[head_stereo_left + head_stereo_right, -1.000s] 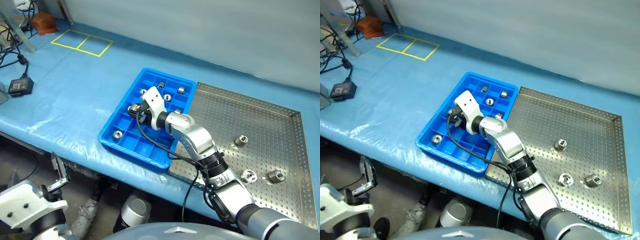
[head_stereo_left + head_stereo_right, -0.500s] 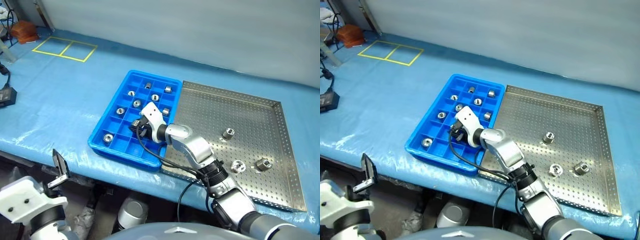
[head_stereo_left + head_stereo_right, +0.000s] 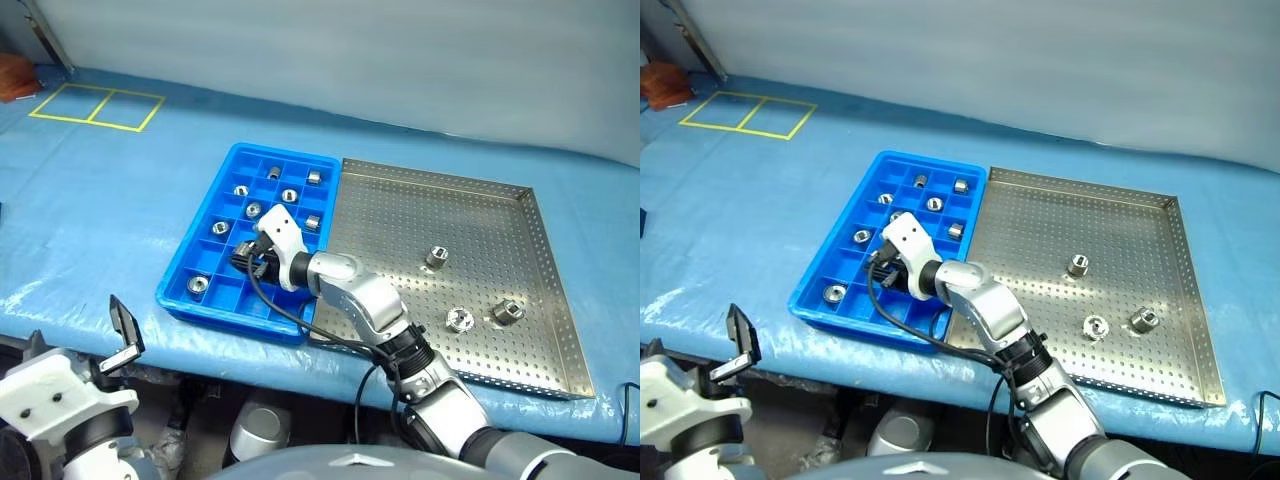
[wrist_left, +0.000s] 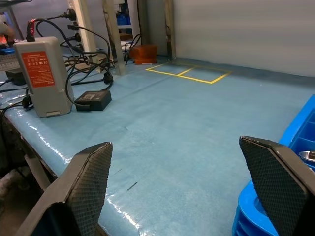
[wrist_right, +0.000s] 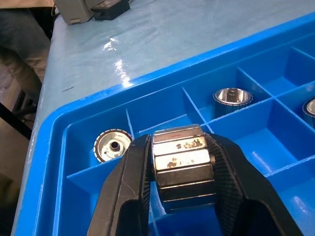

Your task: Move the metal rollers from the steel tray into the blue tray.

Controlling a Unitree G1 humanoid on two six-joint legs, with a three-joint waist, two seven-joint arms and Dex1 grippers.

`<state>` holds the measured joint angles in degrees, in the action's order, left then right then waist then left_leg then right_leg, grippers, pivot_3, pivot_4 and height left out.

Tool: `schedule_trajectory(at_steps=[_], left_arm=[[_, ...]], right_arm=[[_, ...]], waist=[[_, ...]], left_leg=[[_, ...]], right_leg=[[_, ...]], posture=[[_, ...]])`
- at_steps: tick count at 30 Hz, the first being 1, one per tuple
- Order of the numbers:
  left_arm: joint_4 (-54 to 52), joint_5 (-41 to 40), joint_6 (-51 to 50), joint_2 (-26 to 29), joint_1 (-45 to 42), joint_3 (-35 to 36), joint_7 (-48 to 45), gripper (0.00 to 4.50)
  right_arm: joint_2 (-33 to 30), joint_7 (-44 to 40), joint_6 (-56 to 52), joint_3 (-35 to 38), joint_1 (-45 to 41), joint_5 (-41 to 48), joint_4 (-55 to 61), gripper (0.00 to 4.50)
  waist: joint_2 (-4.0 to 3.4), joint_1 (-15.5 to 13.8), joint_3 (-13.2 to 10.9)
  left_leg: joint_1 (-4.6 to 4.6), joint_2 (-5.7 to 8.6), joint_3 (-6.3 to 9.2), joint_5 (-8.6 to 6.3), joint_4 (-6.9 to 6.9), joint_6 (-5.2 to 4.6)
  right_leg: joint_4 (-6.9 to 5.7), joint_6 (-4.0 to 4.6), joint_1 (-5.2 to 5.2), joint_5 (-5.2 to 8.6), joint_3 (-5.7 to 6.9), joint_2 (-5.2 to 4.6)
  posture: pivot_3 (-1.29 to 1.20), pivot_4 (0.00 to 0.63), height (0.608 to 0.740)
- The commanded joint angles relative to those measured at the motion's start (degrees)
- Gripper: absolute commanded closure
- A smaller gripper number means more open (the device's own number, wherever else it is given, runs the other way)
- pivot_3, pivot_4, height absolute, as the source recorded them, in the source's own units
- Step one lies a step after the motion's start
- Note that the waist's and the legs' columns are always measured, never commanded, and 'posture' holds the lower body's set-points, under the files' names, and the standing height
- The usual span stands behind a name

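The right gripper (image 5: 183,196), fingers clamped on a metal roller (image 5: 182,164), hovers over the blue tray (image 3: 185,262), next needing release into an empty compartment, while the left gripper (image 4: 187,187) waits, fingers apart.

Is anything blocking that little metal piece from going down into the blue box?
Nothing visible blocks it. The right gripper is shut on a metal roller, holding it just above the blue tray. The compartments right below it look empty; rollers sit in neighbouring compartments, behind the thin dividers.
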<state>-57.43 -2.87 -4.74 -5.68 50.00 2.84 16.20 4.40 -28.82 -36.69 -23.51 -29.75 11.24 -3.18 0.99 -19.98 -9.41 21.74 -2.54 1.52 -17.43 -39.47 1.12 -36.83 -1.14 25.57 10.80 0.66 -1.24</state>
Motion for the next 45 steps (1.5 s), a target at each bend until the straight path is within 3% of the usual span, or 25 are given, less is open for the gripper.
schedule_trajectory(at_steps=[1,15,45], left_arm=[[-2.57,0.32,0.75,-1.67,0.32,0.1,-0.01,0.02],[-2.56,1.68,1.18,-1.84,1.14,-1.67,0.37,0.02],[-2.57,3.0,4.54,-2.8,4.15,-3.56,2.34,0.02]], right_arm=[[1.76,-0.6,1.53,-0.81,-0.73,0.12,0.37,3.21],[6.45,-1.22,5.97,-2.71,-2.6,-1.25,-6.44,3.21],[11.99,-1.02,15.16,-0.96,-10.83,-0.86,-20.97,3.21]], waist=[[0.0,0.38,0.0],[-0.02,2.14,-0.01],[-0.08,1.31,-0.05]], left_leg=[[0.0,0.0,0.0,0.0,0.0,0.0],[-0.01,-0.02,0.05,0.0,0.01,0.0],[-0.01,-0.03,0.08,0.0,0.07,-0.01]], right_leg=[[0.0,0.01,0.0,0.0,0.0,0.0],[0.01,0.03,-0.01,0.02,0.0,0.03],[0.01,0.06,0.01,0.05,0.01,0.05]], posture=[[0.45,0.15,0.74],[0.48,0.15,0.74],[0.54,0.15,0.74]])
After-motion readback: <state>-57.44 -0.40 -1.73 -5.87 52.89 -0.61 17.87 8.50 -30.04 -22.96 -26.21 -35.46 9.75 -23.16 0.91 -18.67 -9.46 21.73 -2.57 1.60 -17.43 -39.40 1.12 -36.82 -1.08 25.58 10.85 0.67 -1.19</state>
